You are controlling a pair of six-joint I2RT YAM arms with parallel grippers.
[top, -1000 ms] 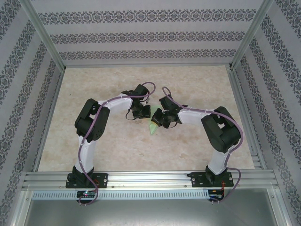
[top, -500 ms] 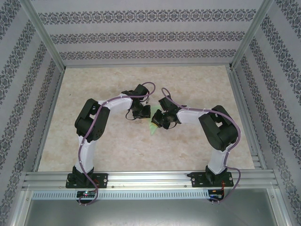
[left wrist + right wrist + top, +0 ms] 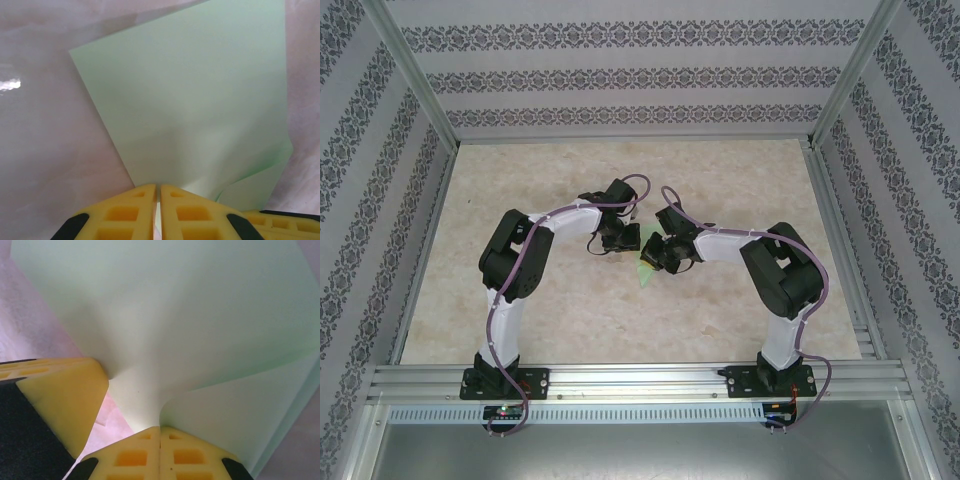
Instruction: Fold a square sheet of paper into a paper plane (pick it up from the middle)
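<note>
Left pincer [image 3: 157, 189] and right pincer [image 3: 160, 431] each pinch the plain green paper [image 3: 200, 100].

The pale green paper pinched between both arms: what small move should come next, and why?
Probably lower the thin pale green paper sheet onto the beige table and press the bend flat. The left fingers and right fingers are both shut on it, close together, and a flap curls softly, not yet sharply creased.
</note>
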